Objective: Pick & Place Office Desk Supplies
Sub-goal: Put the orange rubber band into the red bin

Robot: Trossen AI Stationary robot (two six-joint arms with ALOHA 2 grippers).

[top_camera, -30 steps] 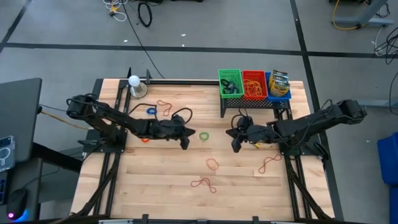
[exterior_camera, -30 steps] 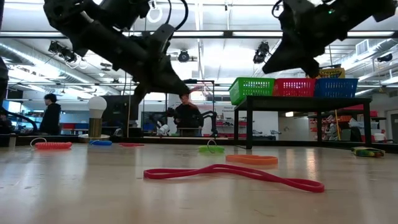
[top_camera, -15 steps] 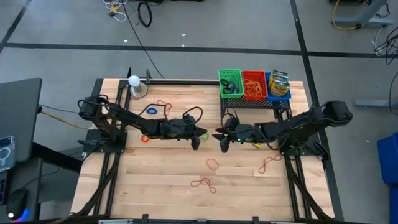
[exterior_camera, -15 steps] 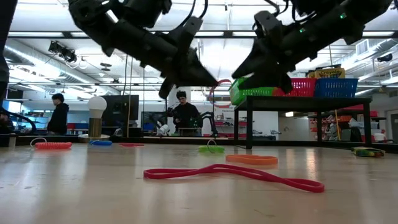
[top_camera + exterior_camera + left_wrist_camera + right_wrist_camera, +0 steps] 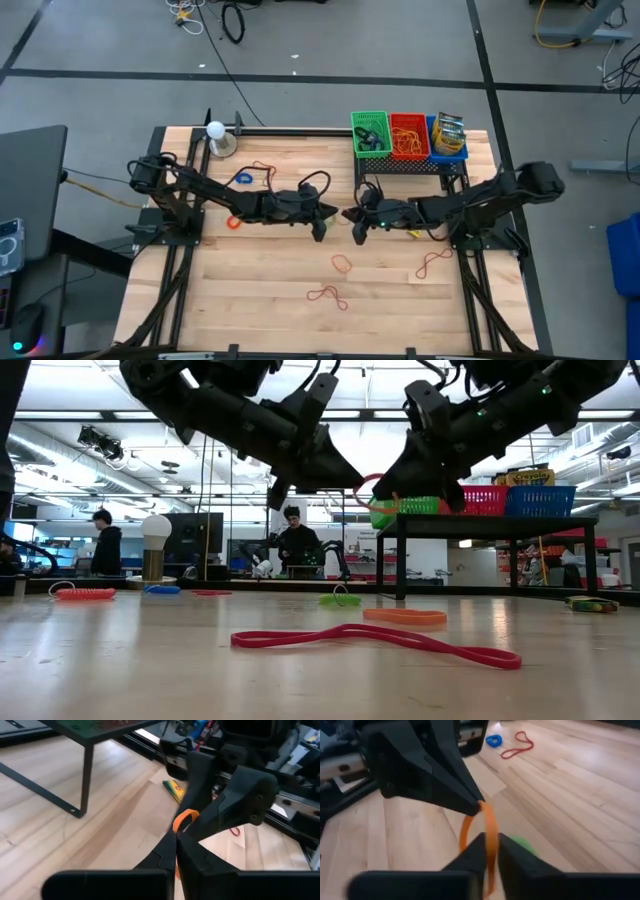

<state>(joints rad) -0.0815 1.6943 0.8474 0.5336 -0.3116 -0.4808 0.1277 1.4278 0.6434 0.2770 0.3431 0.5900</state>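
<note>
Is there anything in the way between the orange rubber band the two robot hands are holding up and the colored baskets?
Nothing visible blocks it. The orange rubber band hangs in the air between the left gripper and right gripper, above the table. The baskets sit higher on a small black stand, with open air between.

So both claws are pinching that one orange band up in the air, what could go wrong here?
The orange band hangs between the left gripper and right gripper, above the table. If either pulls away early it could stretch, snap free or drop. The fingertips nearly meet, so the grippers might bump.
</note>
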